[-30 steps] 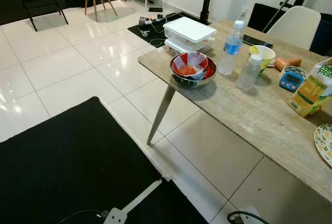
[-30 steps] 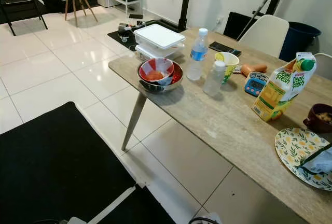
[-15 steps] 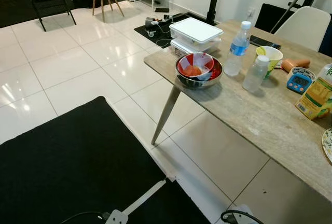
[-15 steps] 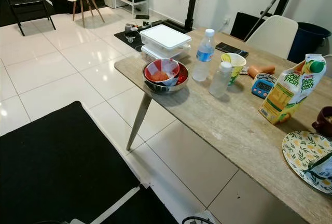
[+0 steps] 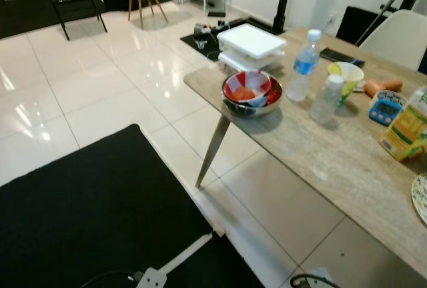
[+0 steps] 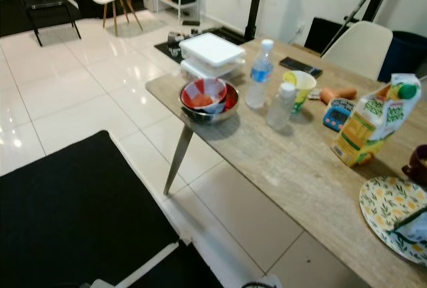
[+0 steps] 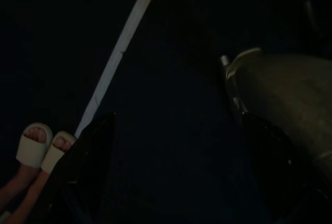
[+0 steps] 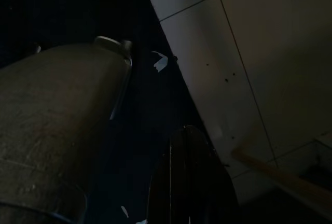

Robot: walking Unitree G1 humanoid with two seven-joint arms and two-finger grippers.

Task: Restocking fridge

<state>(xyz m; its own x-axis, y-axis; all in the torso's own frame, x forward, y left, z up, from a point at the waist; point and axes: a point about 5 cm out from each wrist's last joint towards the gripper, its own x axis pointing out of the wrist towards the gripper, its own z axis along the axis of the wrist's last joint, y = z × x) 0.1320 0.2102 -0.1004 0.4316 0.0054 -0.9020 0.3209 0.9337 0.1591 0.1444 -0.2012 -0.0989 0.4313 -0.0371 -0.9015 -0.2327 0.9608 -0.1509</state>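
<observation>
Both arms idle over black mat (image 5: pixel 87 215), left gripper (image 7: pixel 171 172) spread open, right gripper (image 8: pixel 189 177) state unclear; table (image 6: pixel 293 161) with metal bowl (image 6: pixel 209 101), water bottle (image 6: pixel 259 75), juice carton (image 6: pixel 370 131).

A home's dining area: a stone-topped table (image 6: pixel 293 168) on slanted legs carries mealtime things — a steel bowl (image 6: pixel 209 101), stacked white food boxes (image 6: pixel 211 53), two water bottles (image 6: pixel 259 75), a yellow cup (image 6: pixel 301 87), a juice carton (image 6: pixel 370 128) and a patterned plate (image 6: pixel 393 215). White chairs (image 6: pixel 355 48) stand by it on glossy white floor tiles (image 5: pixel 87 88), with a black mat (image 5: pixel 80 221) nearer. Under the left pincer (image 7: pixel 171 167) the same dark mat shows, with a person's sandalled feet (image 7: pixel 41 146) beside it.
</observation>
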